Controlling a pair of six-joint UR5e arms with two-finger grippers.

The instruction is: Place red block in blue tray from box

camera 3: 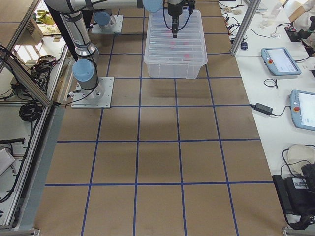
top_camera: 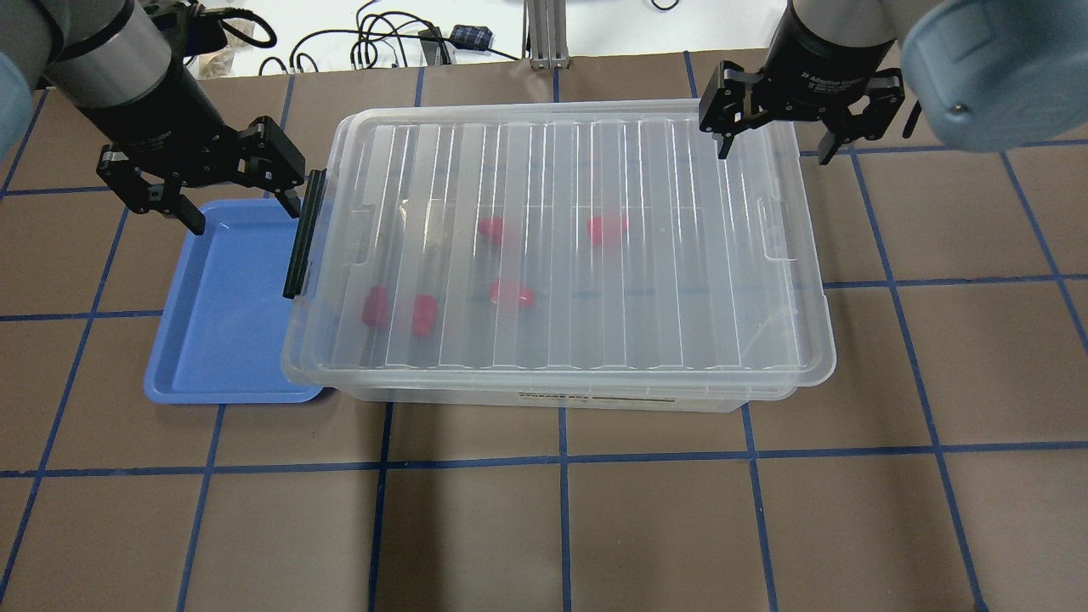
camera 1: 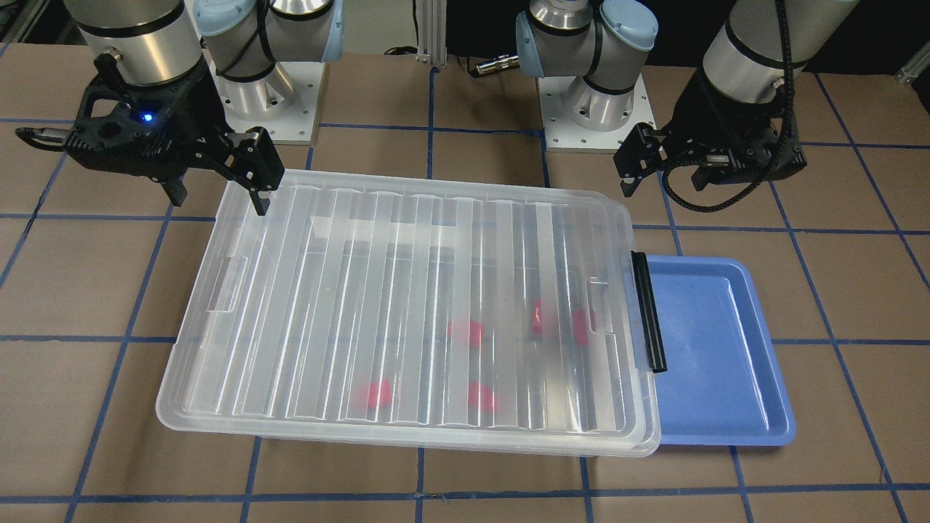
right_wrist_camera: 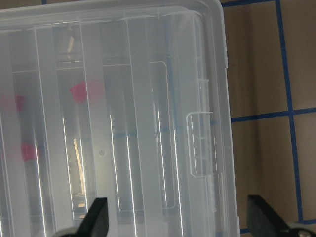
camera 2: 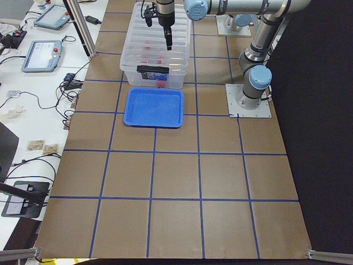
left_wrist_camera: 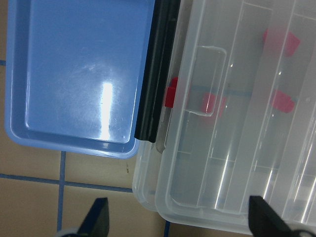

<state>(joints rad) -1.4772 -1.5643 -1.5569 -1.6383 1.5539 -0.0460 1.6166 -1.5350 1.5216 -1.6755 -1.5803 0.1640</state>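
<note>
The box (camera 1: 240,349) is a clear bin with its ribbed lid on and a black latch bar (camera 1: 648,312) at the tray end. Several red blocks lie inside, blurred through the lid, such as one (top_camera: 512,294) near the middle and one (top_camera: 375,306) near the latch. The blue tray (top_camera: 212,323) sits empty against the latch end, partly under the lid's rim. My left gripper (top_camera: 245,214) is open and hangs above the tray's far end beside the latch. My right gripper (top_camera: 773,153) is open and hangs above the box's far corner at the opposite end.
The brown table (top_camera: 561,527) has blue tape grid lines. The arm bases (camera 1: 596,109) stand behind the box. Cables and tablets (camera 2: 41,55) lie on a side bench beyond the table's edge.
</note>
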